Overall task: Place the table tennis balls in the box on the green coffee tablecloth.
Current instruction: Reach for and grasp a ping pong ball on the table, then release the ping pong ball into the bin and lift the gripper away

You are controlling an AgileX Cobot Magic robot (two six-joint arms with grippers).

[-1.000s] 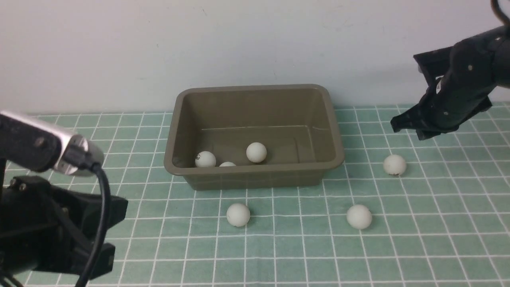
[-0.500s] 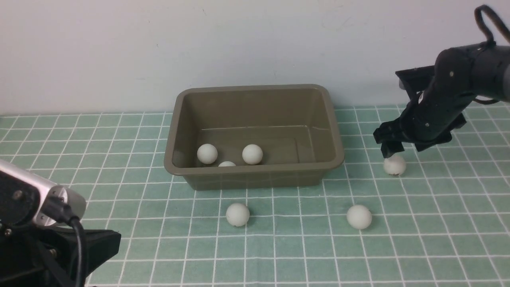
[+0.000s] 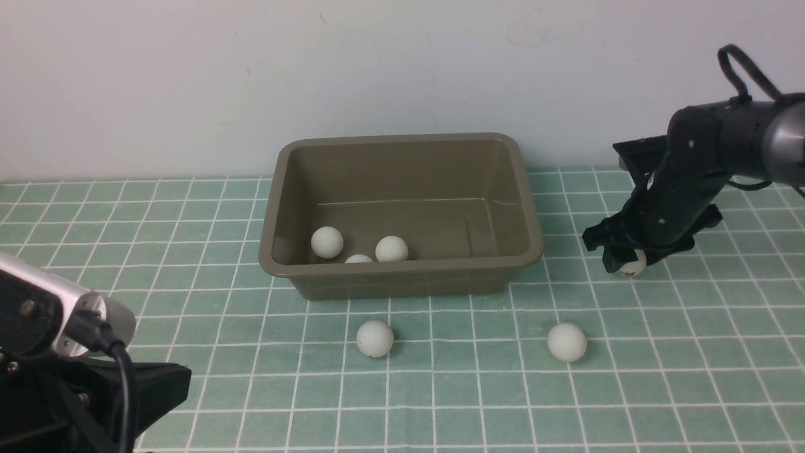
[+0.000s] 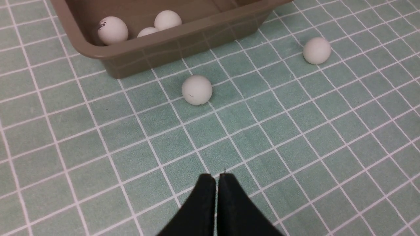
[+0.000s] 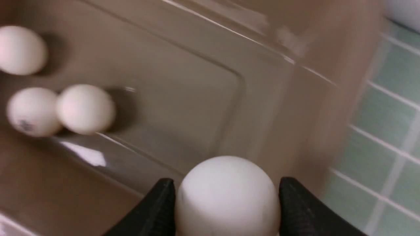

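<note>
- Status: the right end effector (image 3: 622,259) is clamped on the held ball (image 3: 634,267). In the right wrist view its fingers (image 5: 156,209) press both flanks.
- The held ball sits low, just right of the box (image 3: 402,280), about level with its near wall and apart from it. We cannot tell whether it has lifted off the tablecloth (image 3: 692,352).
- Key relation: the box opening lies left of the right end effector, with the box's right rim between them.
- We read the next move as lift, traverse left over that rim, then release.
- A sphere has no grip axis to worry about. The box's long axis runs left-right, so there is landing room along the travel line.
- The left end effector (image 4: 216,178) is clenched on nothing, over bare cloth on the near side of the box.
- The boxed balls (image 3: 327,242), three of them, lie by the box's near wall, toward its left end.
- The middle loose ball (image 3: 375,338) lies on the near side of the box. We judge the left arm nearer to it.
- The right loose ball (image 3: 566,341) lies off the box's near right corner.
- Risk: a smooth ball could slip out if the lift clips the rim.
</note>
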